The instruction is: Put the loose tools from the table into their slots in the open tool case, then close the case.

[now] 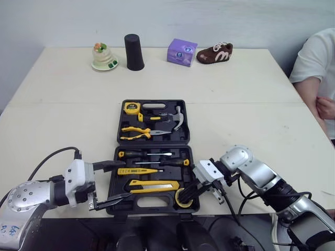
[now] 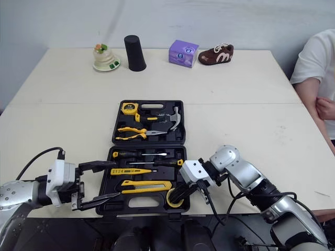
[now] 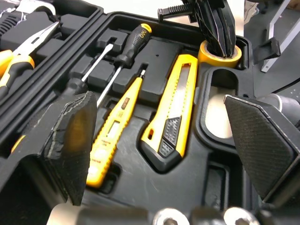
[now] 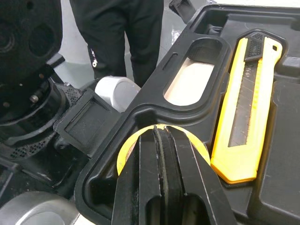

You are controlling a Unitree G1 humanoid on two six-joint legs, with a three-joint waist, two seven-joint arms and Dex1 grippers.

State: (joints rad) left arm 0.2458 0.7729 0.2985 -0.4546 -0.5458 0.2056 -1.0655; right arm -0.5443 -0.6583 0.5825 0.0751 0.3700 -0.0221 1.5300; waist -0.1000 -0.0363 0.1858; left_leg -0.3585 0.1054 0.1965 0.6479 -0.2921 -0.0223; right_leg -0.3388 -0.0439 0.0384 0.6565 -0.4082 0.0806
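big pale table [image 1: 63, 104] takes up most of the scene, with a person [image 1: 314, 68] in a white top sitting at its right edge. the tool case [image 1: 153, 143] lies wide open and flat on the near-middle of the table, lid half on the far side, base half toward the robot. left claw [image 1: 125, 181] is released, its fingers spread wide over the near left corner of the case, not gripping anything. right claw [image 1: 187, 196] is clenched, fingers pressed together with the tips poked down into the hole of the yellow tape roll [image 3: 205, 54], which sits in the near right corner of the base. along the far edge of the table are a black cup [image 1: 134, 52], a brown shoe [image 1: 214, 53] and a purple box [image 1: 181, 52]. the lid half holds the hammer [image 1: 175, 119], the pliers [image 1: 138, 133] and a tape measure [image 1: 131, 107]. the base half has the yellow utility knife [image 1: 154, 185] in its slot, just beside the tape roll, then the yellow tester [image 1: 137, 171], and two screwdrivers [image 1: 141, 154] past that.
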